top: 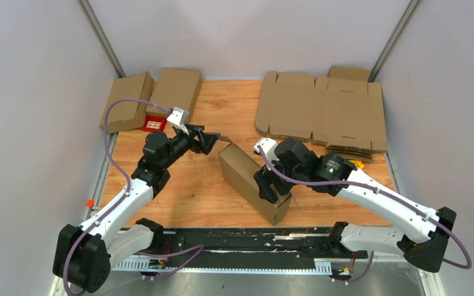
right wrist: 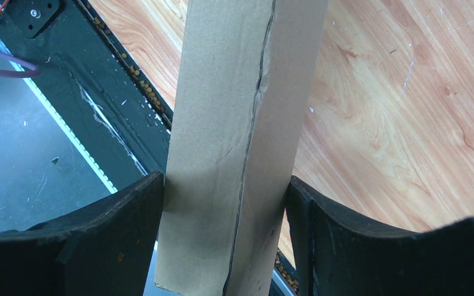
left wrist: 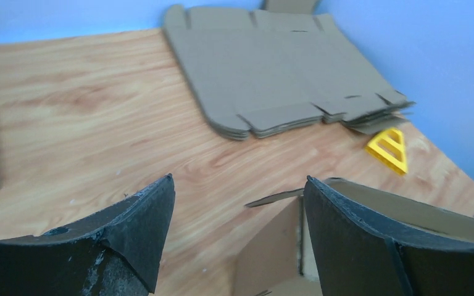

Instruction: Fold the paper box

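Matt brown cardboard box (top: 244, 176), smooth wood-grain table (top: 191, 191), scuffed black right pincer pads (right wrist: 117, 246)

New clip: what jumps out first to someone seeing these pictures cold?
A half-folded cardboard box stands mid-table, its near end clamped between the fingers of the right gripper. The left gripper hangs open by its far end. Flat cardboard blanks lie stacked at the far right.

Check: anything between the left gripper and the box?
Only the box's own end flap. The left gripper hangs open at the far end of the box, with that flap close to its fingers. The right gripper clamps the near end.
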{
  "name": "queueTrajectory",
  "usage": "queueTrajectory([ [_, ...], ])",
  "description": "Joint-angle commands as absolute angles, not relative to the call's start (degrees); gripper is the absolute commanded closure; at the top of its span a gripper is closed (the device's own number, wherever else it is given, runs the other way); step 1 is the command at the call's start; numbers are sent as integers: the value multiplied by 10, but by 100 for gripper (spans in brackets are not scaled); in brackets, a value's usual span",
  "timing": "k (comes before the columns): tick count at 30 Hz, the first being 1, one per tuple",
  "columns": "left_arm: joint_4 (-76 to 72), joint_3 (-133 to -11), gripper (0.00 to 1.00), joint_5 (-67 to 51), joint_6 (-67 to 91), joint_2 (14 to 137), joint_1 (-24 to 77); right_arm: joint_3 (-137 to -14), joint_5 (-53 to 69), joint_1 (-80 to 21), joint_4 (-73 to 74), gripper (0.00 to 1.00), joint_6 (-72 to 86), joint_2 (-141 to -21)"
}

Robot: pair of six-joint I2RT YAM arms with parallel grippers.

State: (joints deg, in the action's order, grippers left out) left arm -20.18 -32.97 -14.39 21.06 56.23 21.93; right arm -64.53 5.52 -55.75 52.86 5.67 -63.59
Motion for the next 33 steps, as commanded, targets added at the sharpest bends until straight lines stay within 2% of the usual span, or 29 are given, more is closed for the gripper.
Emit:
queueTrajectory([
  [1,-308,-335,18,-281,179,578,219,-650,61,-559,532,30,44,-620],
  [12,-347,-315,29,-345,187,600,219,-652,44,-557,528,27,43,-617],
  [16,-330,-332,39,-360,184,630,219,-654,48,-555,526,25,39,-618],
  [22,-315,-337,39,-366,178,637,219,-654,48,-554,523,23,36,-620],
  [30,-321,-335,55,-369,184,632,220,-655,37,-554,531,22,35,-617],
  [33,-322,-337,59,-373,187,636,220,-655,17,-553,535,26,40,-620],
])
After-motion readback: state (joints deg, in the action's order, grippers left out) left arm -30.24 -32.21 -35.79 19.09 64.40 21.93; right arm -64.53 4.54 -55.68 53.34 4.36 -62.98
